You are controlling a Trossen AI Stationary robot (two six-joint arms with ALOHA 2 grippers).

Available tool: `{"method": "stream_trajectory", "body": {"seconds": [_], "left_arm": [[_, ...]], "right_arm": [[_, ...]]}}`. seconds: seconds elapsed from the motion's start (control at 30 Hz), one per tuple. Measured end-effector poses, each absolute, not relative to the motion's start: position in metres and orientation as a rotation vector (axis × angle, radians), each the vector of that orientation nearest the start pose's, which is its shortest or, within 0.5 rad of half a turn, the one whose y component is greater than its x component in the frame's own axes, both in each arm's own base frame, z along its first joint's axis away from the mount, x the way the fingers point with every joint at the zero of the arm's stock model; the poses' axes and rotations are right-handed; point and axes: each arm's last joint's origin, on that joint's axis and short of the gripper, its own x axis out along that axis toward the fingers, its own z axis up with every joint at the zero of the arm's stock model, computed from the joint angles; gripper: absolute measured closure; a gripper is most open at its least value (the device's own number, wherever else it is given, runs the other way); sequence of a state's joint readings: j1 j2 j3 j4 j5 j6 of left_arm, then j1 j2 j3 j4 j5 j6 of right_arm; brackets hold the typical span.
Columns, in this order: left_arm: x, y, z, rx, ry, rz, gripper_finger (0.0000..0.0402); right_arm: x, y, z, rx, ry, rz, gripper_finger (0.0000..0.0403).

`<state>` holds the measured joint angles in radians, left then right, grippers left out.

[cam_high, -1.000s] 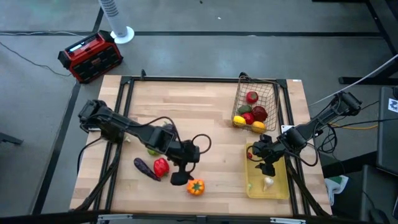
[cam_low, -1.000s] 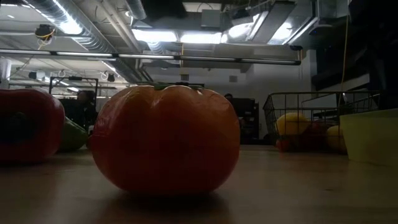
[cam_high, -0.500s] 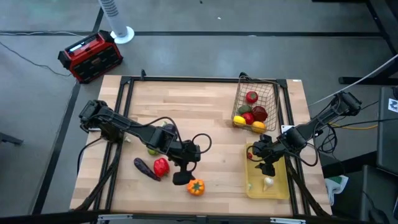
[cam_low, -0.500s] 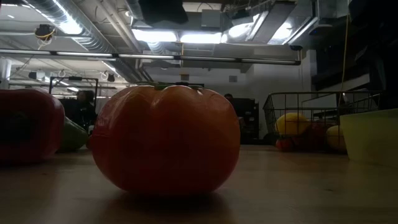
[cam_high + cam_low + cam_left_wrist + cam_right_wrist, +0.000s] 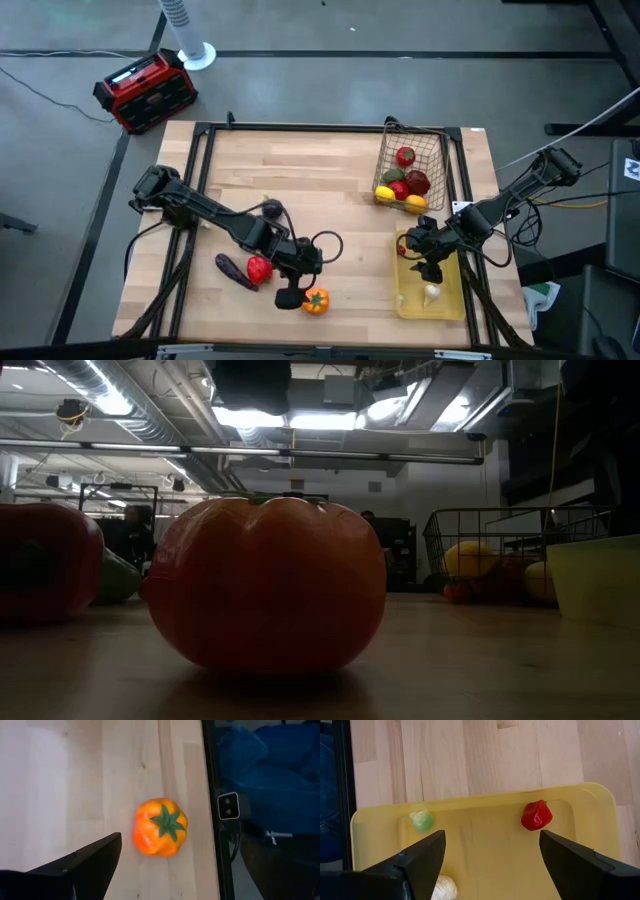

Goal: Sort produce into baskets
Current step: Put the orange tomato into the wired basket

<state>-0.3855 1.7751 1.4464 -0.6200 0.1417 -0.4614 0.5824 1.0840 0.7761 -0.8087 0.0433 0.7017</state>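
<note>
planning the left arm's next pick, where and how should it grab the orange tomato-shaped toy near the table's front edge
Probably from straight above, gripper closing across the round orange toy tomato's widest middle. It sits upright, green leafy stem up, squat and rounded, so the sides give the best hold. The left gripper hangs beside it; both dark fingers show in the wrist view.

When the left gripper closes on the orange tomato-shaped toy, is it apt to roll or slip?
The orange toy looks squat, sitting stem-up on the table, so probably it won't roll. Its glossy, rounded sides may slip between the left gripper fingers. It seems rigid.
</note>
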Motion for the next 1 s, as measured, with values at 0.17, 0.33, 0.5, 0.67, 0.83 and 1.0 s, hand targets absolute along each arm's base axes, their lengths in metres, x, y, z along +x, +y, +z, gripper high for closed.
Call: {"method": "stream_trajectory", "body": {"seconds": [0.17,0.33,0.5,0.67,0.83,1.0], "left_arm": [[0.353,-0.165,0.246,-0.282,1.068,-0.283,0.0005],[0.354,-0.179,0.231,-0.265,1.102,-0.297,0.0005],[0.357,-0.185,0.214,-0.210,1.128,-0.273,0.0005],[0.361,-0.186,0.199,-0.170,1.143,-0.212,0.0005],[0.365,-0.188,0.184,-0.149,1.170,-0.199,0.0005],[0.371,-0.195,0.174,-0.140,1.127,-0.233,0.0005]], "right_arm": [[0.160,0.104,0.233,0.272,1.172,0.082,0.0081],[0.160,0.104,0.233,0.272,1.171,0.082,0.0081],[0.160,0.104,0.233,0.268,1.163,0.075,0.0081],[0.160,0.104,0.233,0.266,1.159,0.071,0.0081],[0.160,0.104,0.233,0.266,1.158,0.072,0.0081],[0.161,0.104,0.233,0.267,1.156,0.072,0.0081]]}}
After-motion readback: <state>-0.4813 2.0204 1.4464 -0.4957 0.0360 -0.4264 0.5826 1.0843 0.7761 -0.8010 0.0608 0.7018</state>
